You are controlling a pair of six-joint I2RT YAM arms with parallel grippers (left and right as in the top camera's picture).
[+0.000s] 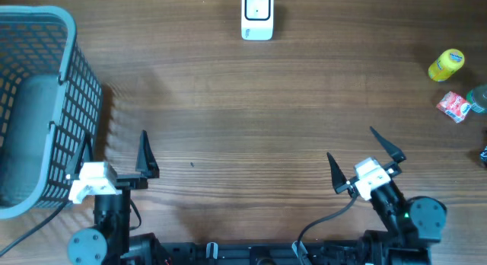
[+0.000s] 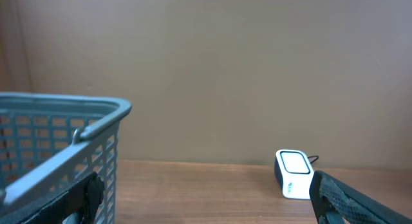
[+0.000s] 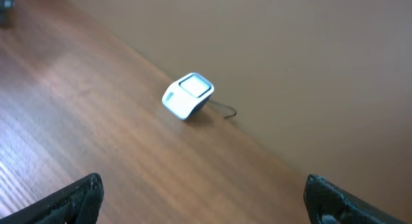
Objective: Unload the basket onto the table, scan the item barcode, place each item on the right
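Jaws, left and right: spread wide, empty, at near edge of desk (image 1: 228, 105). Items: yellow bottle (image 1: 447, 65), red packet (image 1: 453, 106), far right, well apart from scanner (image 1: 257, 15). Likely risks: bottle rolling off desk edge if nudged; barcode gripped facing away from scanner window.

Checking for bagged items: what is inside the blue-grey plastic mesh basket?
Inside the blue-grey plastic mesh basket only its plain grey floor shows, no item on it. Its left part lies outside the frame, unseen.
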